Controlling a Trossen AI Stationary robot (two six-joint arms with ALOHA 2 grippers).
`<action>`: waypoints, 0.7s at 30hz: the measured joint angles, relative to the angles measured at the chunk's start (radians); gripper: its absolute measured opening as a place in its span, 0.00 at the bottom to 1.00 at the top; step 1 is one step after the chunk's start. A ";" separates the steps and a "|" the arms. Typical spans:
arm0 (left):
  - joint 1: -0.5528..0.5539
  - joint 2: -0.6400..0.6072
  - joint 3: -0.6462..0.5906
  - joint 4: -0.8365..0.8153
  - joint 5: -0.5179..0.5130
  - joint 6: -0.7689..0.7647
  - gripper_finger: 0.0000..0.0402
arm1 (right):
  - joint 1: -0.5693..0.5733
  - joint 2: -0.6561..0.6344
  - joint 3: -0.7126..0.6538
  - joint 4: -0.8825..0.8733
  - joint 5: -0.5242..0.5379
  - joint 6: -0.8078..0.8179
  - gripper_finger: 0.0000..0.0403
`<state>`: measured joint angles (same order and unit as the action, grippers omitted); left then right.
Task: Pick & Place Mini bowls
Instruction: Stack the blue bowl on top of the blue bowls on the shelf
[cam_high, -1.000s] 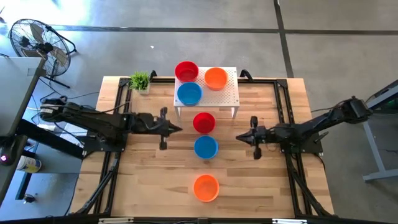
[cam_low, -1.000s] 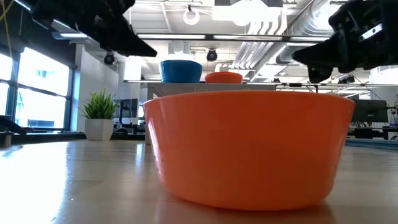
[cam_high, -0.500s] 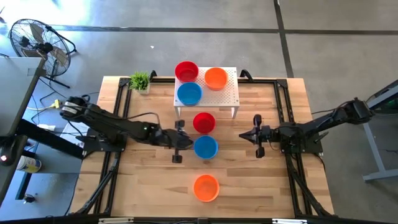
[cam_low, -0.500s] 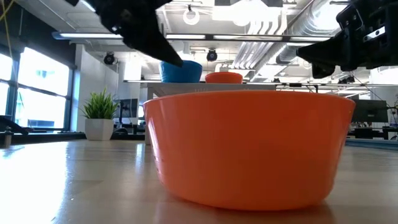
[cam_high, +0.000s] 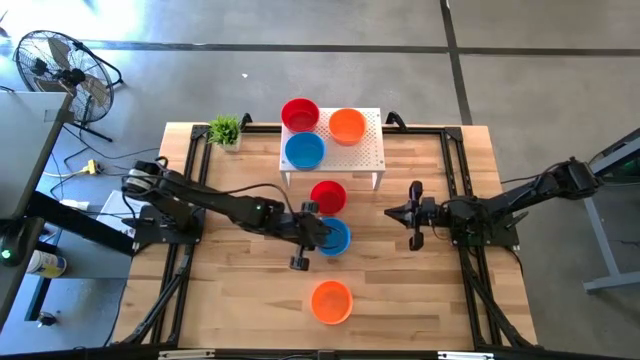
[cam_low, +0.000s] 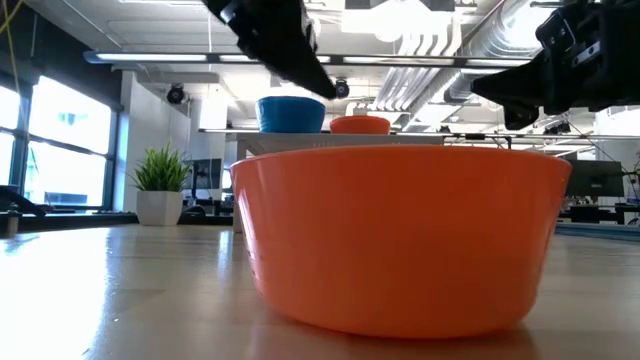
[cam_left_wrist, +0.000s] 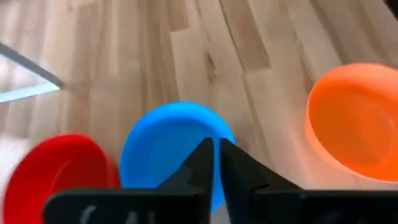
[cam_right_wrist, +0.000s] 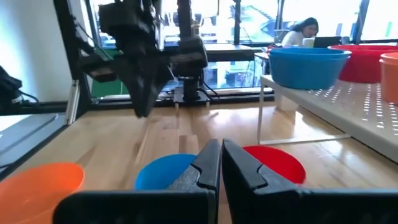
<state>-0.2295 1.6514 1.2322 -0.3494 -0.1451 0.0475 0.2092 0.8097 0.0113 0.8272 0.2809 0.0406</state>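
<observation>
Three mini bowls sit in a row on the table: red (cam_high: 328, 197), blue (cam_high: 337, 239) and orange (cam_high: 331, 301). Three more stand on the white perforated stand (cam_high: 366, 152): red (cam_high: 300, 114), orange (cam_high: 347, 126) and blue (cam_high: 304, 151). My left gripper (cam_high: 320, 233) is shut and hangs over the left part of the table's blue bowl (cam_left_wrist: 165, 140); in the left wrist view its tips (cam_left_wrist: 216, 148) are above the bowl's inside. My right gripper (cam_high: 390, 213) is shut and hovers right of the red bowl (cam_right_wrist: 273, 163), pointing at the row.
A small green plant (cam_high: 226, 130) stands at the far left corner. Black frame rails (cam_high: 455, 165) run along the table's sides. The orange bowl (cam_low: 400, 235) fills the low view and hides the table's other bowls behind it. Bare wood lies to the near left and near right.
My left arm has reached toward the table's right and somewhat toward its near edge, from left of the red bowl to above the blue bowl on the table, its gripper staying shut. The bowls have not moved.
</observation>
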 joint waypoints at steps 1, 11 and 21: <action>0.000 0.012 0.010 -0.017 0.001 0.000 0.08 | 0.000 0.000 0.000 0.000 -0.005 -0.004 0.01; -0.002 0.111 0.096 -0.085 0.023 -0.003 0.36 | 0.000 0.000 0.000 0.007 0.026 -0.108 0.00; -0.031 0.148 0.124 -0.095 0.034 0.049 0.45 | 0.000 0.000 0.000 0.002 0.026 -0.044 0.00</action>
<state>-0.2606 1.7995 1.3561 -0.4443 -0.1115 0.0969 0.2092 0.8101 0.0116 0.8288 0.3073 -0.0034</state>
